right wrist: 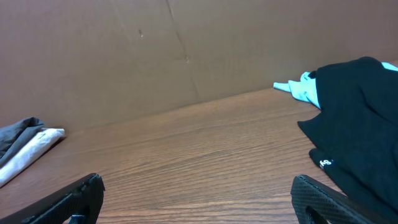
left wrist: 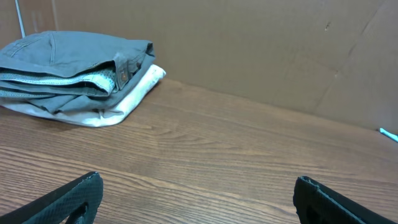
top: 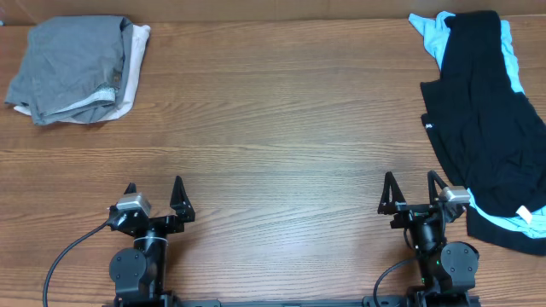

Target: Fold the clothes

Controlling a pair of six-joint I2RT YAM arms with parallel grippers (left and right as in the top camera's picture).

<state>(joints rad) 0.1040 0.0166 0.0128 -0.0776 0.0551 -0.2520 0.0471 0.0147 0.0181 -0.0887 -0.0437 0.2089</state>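
A loose black T-shirt point(top: 482, 119) lies crumpled on a light-blue garment point(top: 514, 60) at the table's right side; both also show in the right wrist view, the black T-shirt point(right wrist: 360, 112) and the light-blue garment point(right wrist: 301, 87). At the far left a folded grey garment point(top: 72, 64) rests on a folded off-white one point(top: 132, 77); the left wrist view shows the grey garment point(left wrist: 68, 65) and the off-white one point(left wrist: 134, 93). My left gripper point(top: 155, 198) and right gripper point(top: 413, 193) stand open near the front edge, nothing between their fingers, each apart from the clothes.
A brown cardboard wall point(left wrist: 249, 43) runs along the table's far side. Bare wooden table point(top: 273, 128) stretches between the two piles. A black cable point(top: 72, 247) trails from the left gripper.
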